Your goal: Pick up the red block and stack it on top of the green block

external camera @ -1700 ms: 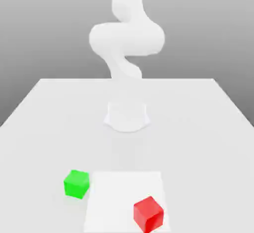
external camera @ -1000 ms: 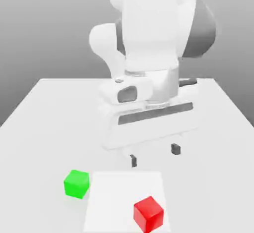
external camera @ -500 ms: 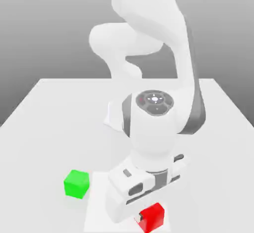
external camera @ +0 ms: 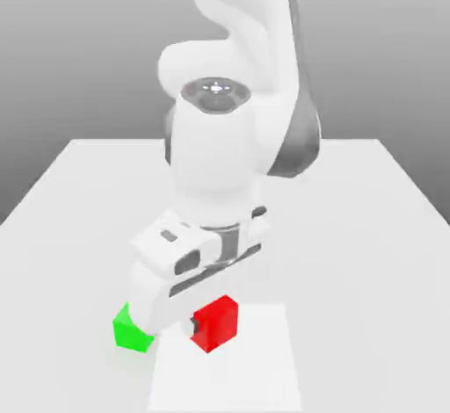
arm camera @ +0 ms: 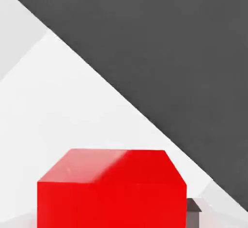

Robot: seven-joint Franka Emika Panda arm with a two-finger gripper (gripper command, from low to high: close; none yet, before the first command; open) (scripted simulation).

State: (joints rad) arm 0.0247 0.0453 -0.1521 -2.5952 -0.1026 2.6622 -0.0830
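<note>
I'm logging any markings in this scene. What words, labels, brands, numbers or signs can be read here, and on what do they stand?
None: no readable text anywhere.
The red block has plain faces.
The green block has plain faces.
The arm and the table bear no lettering.

red block [external camera: 216, 322] now lifted, nearer green block [external camera: 130, 330]

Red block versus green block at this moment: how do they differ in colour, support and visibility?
The red block is bright red; the green block is bright green. The red block sits at the gripper, apparently lifted off the table, while the green block rests on it. The red block shows nearly whole in the exterior view; the green block is partly hidden behind the hand. Both are small, plain cubes of seemingly similar size.
</note>
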